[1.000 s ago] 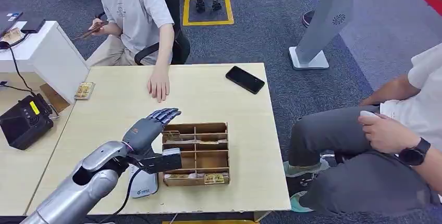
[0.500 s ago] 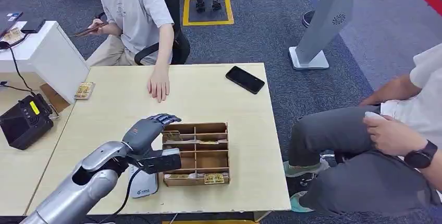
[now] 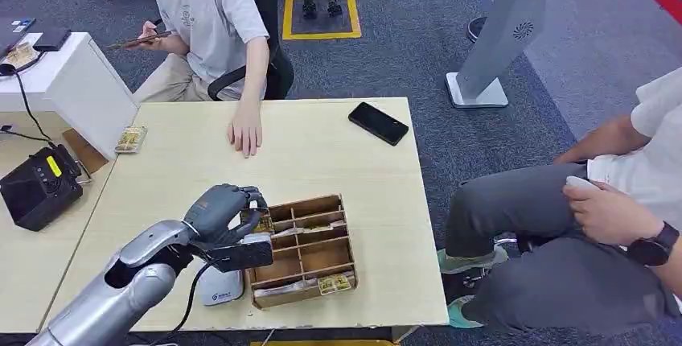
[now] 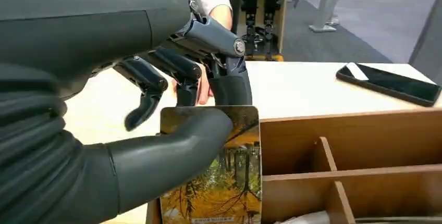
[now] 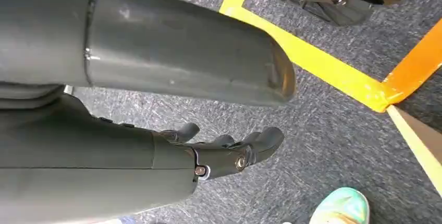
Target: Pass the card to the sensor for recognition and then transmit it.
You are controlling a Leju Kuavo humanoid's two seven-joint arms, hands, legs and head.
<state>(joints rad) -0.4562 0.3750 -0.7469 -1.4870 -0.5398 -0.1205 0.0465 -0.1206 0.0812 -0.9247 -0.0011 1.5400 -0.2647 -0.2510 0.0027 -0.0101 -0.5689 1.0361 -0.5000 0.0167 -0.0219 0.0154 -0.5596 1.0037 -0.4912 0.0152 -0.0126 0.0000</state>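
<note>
A wooden compartment box (image 3: 299,291) sits skewed on the table, with picture cards in some of its slots. At the box's far left corner, my left hand (image 3: 219,208) pinches a card (image 3: 260,222). In the left wrist view the thumb (image 4: 167,156) presses on the face of that autumn-tree card (image 4: 229,182) and the darker fingers curl behind it, above the box (image 4: 365,130). A white sensor unit (image 3: 221,286) with a cable lies under my left forearm, beside the box. My right hand (image 5: 219,153) hangs over the carpet, its fingers loosely apart and holding nothing.
A black phone (image 3: 378,123) lies at the table's far right. A seated person rests a hand (image 3: 245,133) on the far side of the table; another person (image 3: 579,225) sits to the right. A black device (image 3: 36,189) and a small card stack (image 3: 129,138) are on the left.
My left hand's fingers have curled down from outstretched and closed on a card. The wooden box has turned askew, its left end swinging toward me.
</note>
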